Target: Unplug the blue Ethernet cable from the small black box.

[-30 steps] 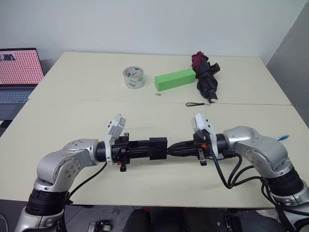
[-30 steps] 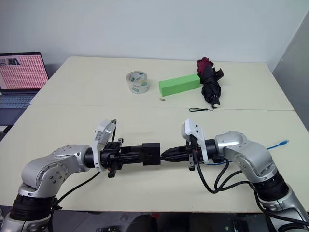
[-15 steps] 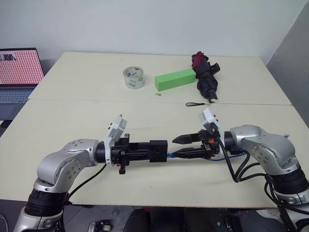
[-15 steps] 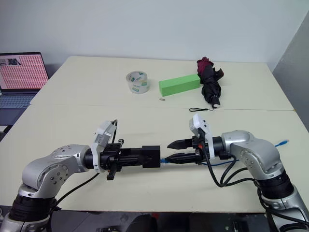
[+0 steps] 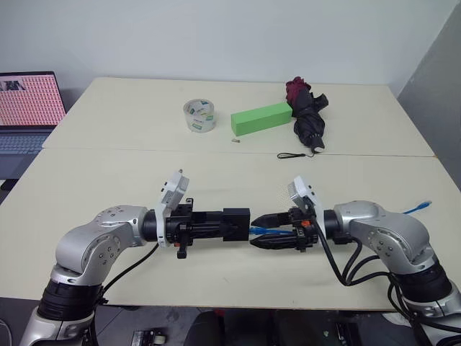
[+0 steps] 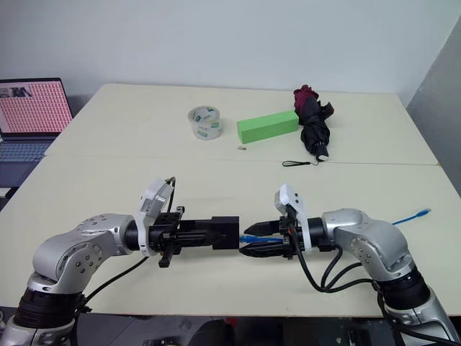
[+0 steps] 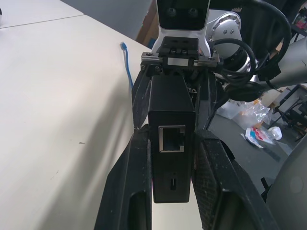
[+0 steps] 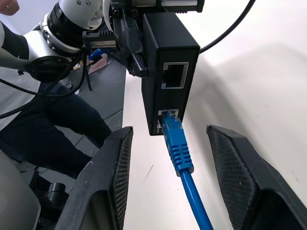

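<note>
Holding the box, cable plugged in

Gripping the small black box (image 5: 235,223) above the desk (image 5: 216,162), the left end effector (image 7: 172,143) has its fingers clamped on the box's sides. The blue Ethernet cable (image 8: 181,153) sits plugged into the box's lower port. The right end effector (image 8: 170,158) faces the box with its fingers apart, one on each side of the plug, not touching it. Far back on the desk lie a tape roll (image 5: 199,115), a green block (image 5: 261,118) and a folded umbrella (image 5: 306,114).

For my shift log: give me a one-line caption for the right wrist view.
Blue Ethernet cable still plugged into the small black box, flanked untouched by the open right tool.
</note>
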Tool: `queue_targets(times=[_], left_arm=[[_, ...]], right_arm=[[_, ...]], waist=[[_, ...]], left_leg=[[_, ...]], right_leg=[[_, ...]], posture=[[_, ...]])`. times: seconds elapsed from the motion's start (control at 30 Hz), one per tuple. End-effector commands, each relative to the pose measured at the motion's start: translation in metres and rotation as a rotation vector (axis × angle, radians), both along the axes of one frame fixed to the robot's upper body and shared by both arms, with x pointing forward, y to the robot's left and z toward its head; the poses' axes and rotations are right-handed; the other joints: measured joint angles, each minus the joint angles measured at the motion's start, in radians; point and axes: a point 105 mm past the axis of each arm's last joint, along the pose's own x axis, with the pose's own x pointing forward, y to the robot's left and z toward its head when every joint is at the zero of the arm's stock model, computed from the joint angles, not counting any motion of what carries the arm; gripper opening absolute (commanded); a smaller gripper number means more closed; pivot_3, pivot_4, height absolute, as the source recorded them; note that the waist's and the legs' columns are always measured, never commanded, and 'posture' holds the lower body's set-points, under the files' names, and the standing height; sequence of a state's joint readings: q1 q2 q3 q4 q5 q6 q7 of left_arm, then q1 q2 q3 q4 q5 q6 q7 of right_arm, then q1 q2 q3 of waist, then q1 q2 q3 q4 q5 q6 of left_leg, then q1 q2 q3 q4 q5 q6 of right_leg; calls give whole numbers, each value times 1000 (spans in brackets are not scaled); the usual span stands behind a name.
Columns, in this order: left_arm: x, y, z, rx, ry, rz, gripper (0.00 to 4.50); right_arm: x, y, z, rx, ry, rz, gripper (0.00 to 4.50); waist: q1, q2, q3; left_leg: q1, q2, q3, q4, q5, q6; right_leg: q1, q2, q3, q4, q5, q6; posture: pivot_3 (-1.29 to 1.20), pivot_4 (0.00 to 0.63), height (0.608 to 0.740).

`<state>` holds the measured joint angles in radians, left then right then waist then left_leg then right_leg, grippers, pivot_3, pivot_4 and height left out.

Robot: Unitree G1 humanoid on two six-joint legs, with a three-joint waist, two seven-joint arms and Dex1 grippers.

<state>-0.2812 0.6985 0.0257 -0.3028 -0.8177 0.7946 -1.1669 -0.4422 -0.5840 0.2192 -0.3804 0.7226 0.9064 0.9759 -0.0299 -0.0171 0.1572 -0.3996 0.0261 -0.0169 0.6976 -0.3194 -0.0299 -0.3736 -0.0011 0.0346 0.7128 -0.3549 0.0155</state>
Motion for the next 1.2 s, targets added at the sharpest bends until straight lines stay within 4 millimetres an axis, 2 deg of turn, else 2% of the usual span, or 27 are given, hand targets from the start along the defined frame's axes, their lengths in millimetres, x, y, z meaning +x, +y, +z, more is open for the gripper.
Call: queue_targets(times=[0.03, 0.37, 0.77, 0.97, 1.2], left_arm=[[-1, -2, 6, -9, -42, -15, 777], [-3, -1, 4, -5, -44, -23, 777], [-9, -1, -5, 37, -49, -46, 777], [-4, 11, -14, 92, -52, 9, 777], [-3, 17, -14, 96, -51, 40, 776]], right_arm=[[-1, 2, 9, 20, -37, 19, 2217], [0, -1, 11, 16, -10, 38, 85], [-4, -2, 11, -19, 7, 88, 27], [-3, -13, 8, -61, 3, 75, 26], [-2, -23, 5, -91, -5, 43, 26]], waist=[[0, 0, 0], [0, 0, 0], [0, 0, 0], [0, 0, 0], [0, 0, 0]], left_leg=[[0, 0, 0, 0, 0, 0], [0, 0, 0, 0, 0, 0], [0, 0, 0, 0, 0, 0], [0, 0, 0, 0, 0, 0], [0, 0, 0, 0, 0, 0]], right_leg=[[0, 0, 0, 0, 0, 0], [0, 0, 0, 0, 0, 0], [0, 0, 0, 0, 0, 0], [0, 0, 0, 0, 0, 0], [0, 0, 0, 0, 0, 0]], posture=[[0, 150, 740], [0, 150, 740], [0, 150, 740], [0, 150, 740], [0, 150, 740]])
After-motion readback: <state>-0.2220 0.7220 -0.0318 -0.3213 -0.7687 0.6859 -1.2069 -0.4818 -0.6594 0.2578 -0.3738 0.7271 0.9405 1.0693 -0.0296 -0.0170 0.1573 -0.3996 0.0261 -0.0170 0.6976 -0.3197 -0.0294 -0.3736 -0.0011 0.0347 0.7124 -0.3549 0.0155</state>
